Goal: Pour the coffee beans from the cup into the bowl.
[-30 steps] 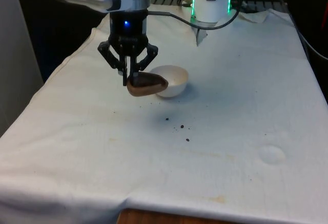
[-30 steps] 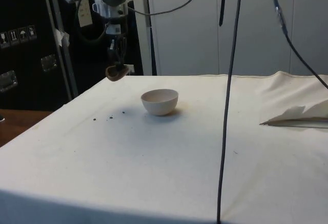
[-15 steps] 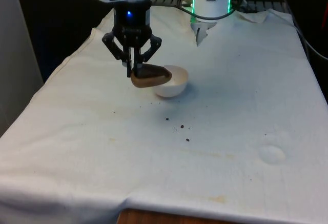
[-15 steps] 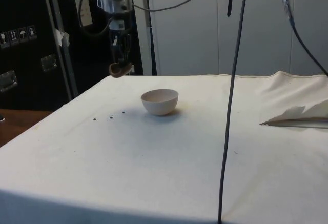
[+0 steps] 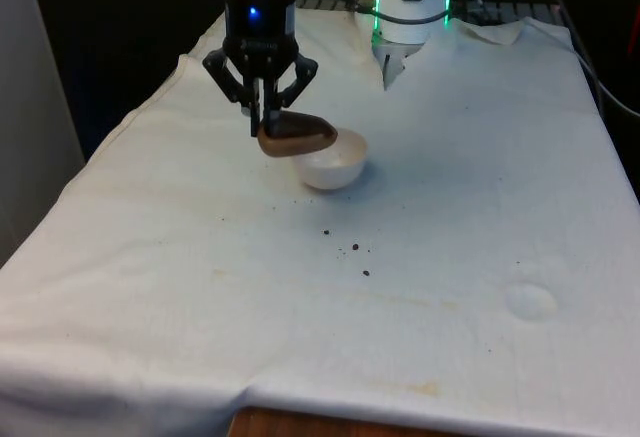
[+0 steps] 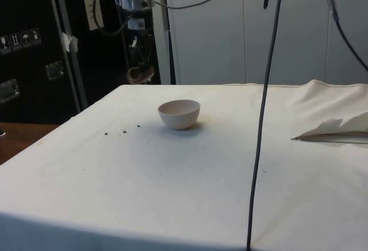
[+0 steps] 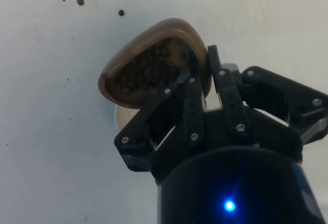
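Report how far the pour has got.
Done: the end effector has gripped the brown cup by its rim and lifted it off the cloth. In hand: the cup hangs beside the white bowl, beans inside it. Left: tipping them into the bowl. A few stray beans lie on the cloth.

cups: 1 | bowls: 1 | spilled beans: 3
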Controlling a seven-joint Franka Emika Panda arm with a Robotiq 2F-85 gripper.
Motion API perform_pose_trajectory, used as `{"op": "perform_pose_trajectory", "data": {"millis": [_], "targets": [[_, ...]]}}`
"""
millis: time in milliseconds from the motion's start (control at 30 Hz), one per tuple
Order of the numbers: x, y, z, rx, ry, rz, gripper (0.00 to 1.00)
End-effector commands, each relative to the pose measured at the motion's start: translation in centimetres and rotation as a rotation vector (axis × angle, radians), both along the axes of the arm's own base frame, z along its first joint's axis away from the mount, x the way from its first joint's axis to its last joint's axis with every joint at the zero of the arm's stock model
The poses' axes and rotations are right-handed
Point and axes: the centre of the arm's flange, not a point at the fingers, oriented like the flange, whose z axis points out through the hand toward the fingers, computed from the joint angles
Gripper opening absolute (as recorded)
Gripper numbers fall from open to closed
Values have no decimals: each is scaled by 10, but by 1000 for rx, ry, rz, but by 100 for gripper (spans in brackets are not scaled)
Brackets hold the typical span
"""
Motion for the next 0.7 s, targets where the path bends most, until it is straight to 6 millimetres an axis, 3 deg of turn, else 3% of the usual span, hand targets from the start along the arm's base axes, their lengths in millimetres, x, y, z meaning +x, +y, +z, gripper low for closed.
{"op": "perform_pose_trajectory", "data": {"millis": [0, 667], "targets": [[-3, -1, 2, -16, -9, -4, 0], [-33, -1, 10, -77, -12, -14, 0]]}}
